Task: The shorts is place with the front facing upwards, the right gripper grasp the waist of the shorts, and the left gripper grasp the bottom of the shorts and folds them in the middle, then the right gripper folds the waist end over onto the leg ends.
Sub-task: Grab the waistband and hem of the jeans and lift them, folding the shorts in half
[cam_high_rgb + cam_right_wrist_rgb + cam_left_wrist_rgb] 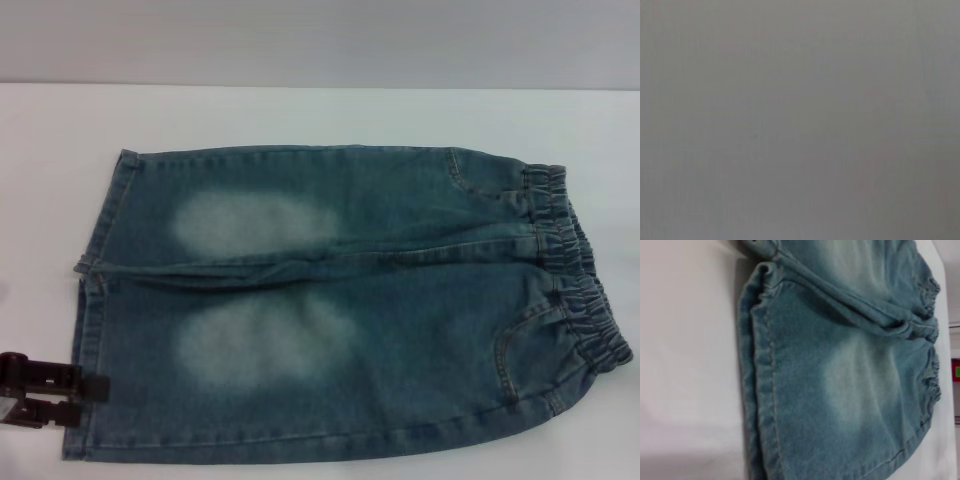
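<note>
The shorts (340, 300) lie flat and front up on the white table (300, 115), with two pale thigh patches showing. The ruffled waist (575, 270) is at the right. The bottom of the shorts, two straight leg hems (85, 330) split by a centre gap, is at the left. My left gripper (88, 395) sits low at the near-left corner, open, its tips at the edge of the near leg's hem. In the left wrist view the near hem (757, 390) runs close by and the waist (932, 375) lies far off. The right gripper is out of view.
White tabletop surrounds the shorts on the far side and to the left (40, 200). A grey wall (320, 40) rises behind the table's far edge. The right wrist view shows only a flat grey surface (800, 120).
</note>
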Robot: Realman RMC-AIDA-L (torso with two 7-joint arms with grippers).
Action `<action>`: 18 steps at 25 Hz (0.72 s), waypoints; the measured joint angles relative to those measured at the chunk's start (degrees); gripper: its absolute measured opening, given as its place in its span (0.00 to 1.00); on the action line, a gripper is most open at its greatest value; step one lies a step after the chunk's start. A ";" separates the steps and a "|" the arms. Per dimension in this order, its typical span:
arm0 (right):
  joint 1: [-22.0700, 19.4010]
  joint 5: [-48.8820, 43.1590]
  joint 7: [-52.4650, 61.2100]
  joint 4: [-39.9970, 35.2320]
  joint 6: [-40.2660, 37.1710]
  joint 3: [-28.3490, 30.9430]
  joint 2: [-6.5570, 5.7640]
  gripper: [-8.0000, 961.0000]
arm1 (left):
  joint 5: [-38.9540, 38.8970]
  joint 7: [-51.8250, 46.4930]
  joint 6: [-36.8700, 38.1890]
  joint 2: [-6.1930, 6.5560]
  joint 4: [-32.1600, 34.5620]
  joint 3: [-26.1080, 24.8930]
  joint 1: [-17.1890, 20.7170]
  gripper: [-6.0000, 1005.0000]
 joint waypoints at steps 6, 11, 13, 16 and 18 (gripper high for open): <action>0.32 -0.09 0.03 0.03 0.00 0.00 0.00 0.75 | 0.20 -0.55 -0.76 -0.05 0.42 1.70 0.28 0.79; 0.39 -0.09 0.03 0.04 0.05 0.00 0.01 0.75 | 0.21 -1.02 -1.02 0.18 0.49 2.26 0.89 0.79; 0.39 -0.09 0.03 0.03 0.06 0.00 0.01 0.75 | 0.23 -1.30 -1.41 0.22 0.49 2.63 1.14 0.79; 0.38 -0.11 0.03 0.04 0.09 0.00 0.01 0.75 | 0.25 -1.42 -1.81 0.23 0.49 3.51 1.33 0.79; 0.40 -0.18 0.03 0.04 0.09 0.00 0.01 0.75 | 0.26 -1.47 -2.08 0.24 0.49 4.13 1.42 0.79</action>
